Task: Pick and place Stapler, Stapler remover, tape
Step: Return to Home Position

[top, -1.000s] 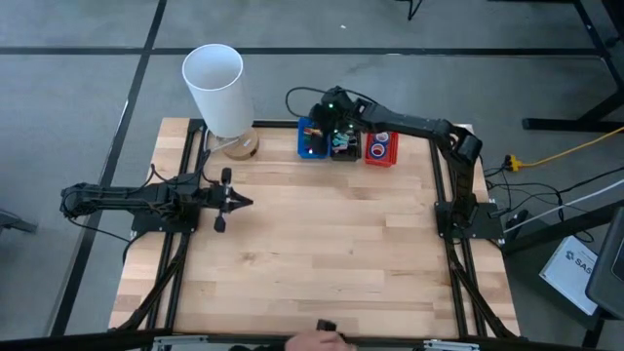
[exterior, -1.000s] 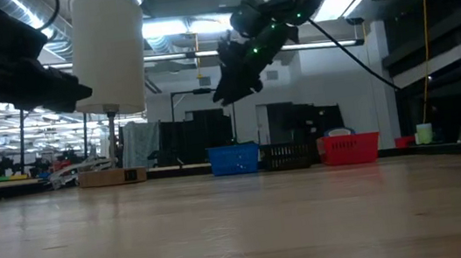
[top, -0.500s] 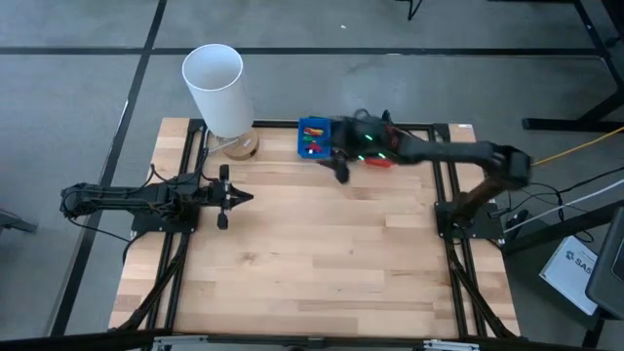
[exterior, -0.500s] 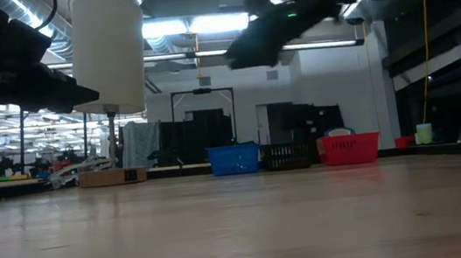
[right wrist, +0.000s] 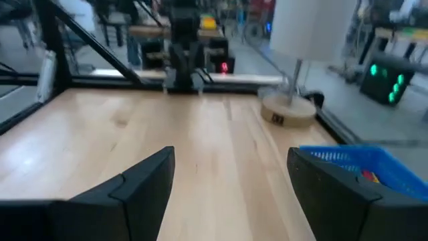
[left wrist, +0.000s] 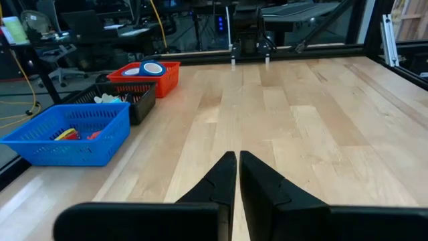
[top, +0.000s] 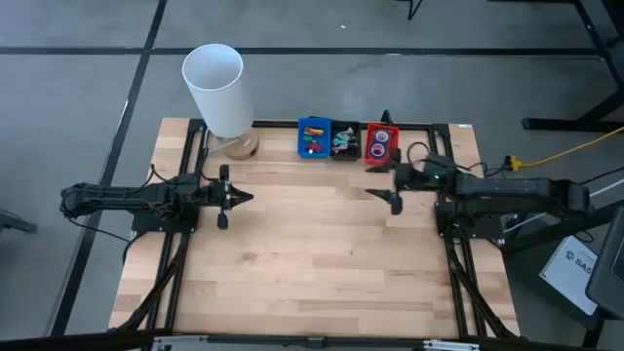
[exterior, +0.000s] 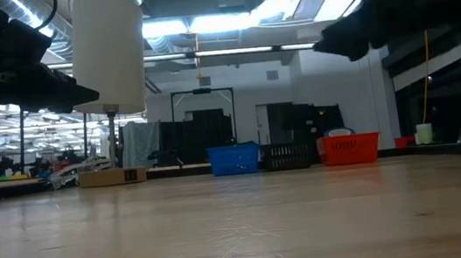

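Sorting looked finished: staplers (left wrist: pixel 67 134) lay in the blue bin (left wrist: pixel 67 147), removers (left wrist: pixel 107 99) in the black bin (left wrist: pixel 138 108) and tape (left wrist: pixel 152 67) in the red bin (left wrist: pixel 146 84), all along the counter's (top: pixel 312 263) far edge. The right gripper (top: pixel 383 198) hung above the right side, spread wide and holding nothing. It needed only to fold home. The left gripper (top: pixel 237 199), pressed together and empty, waited near the left edge.

Desk middle: the desk (top: pixel 312 263) is bare wood, open from both sides.
Far edge: blue bin (top: pixel 312 138), black bin (top: pixel 343 142) and red bin (top: pixel 381 144) stand in a close row.
Far left corner: tall white lamp (top: pixel 216 88).
Sides: left gripper (top: pixel 246 200) and right gripper (top: pixel 375 190) hover well apart, with a wide gap between them.
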